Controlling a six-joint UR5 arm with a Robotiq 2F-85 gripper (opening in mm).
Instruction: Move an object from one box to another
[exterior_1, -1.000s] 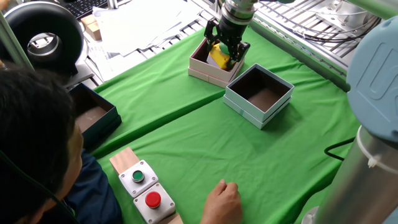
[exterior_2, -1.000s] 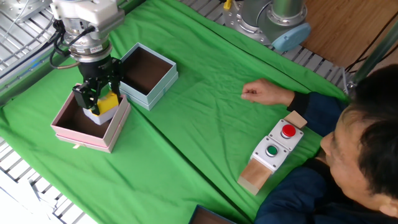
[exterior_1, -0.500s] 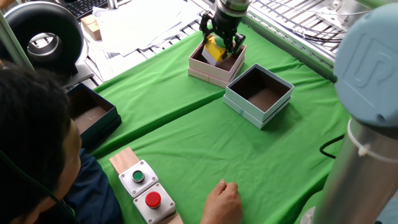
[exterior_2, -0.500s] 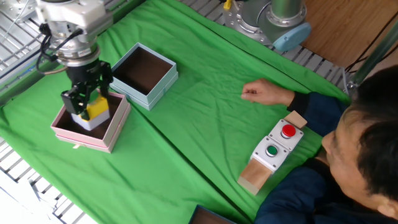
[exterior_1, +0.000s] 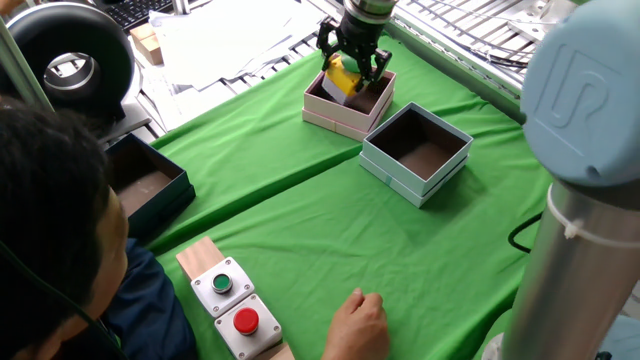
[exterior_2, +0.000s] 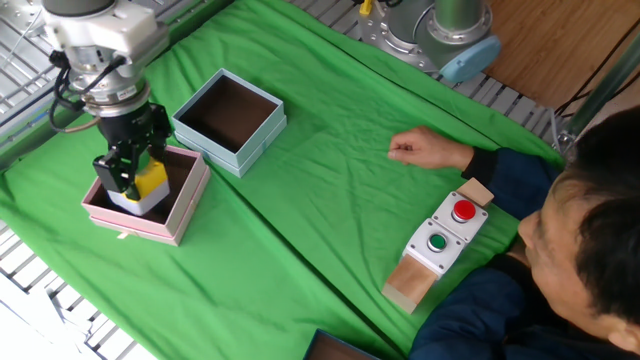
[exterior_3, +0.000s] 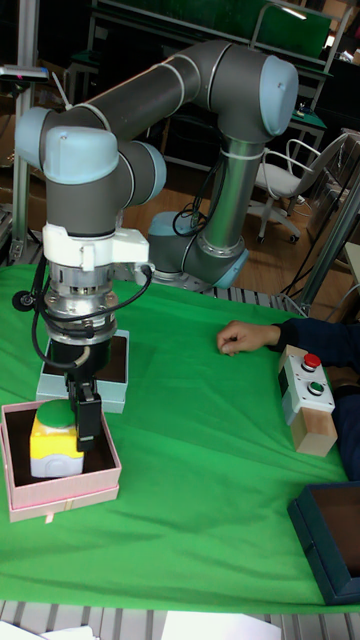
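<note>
Black two-finger claw (exterior_2: 128, 170) clamped on yellow cube-shaped push-button housing with green dome (exterior_3: 56, 440), inside square pinkish-white cardboard box (exterior_2: 178, 212), pale blue-grey cardboard box (exterior_1: 455, 163) just beside it, near the green-draped surface's (exterior_1: 330, 250) edge.

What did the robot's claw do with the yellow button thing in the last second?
The claw carried the yellow button across the pink box, away from the blue-grey box. It is still shut on the button, not let go. The blue-grey box, the grey switch box and the person's hand stayed put.
</note>
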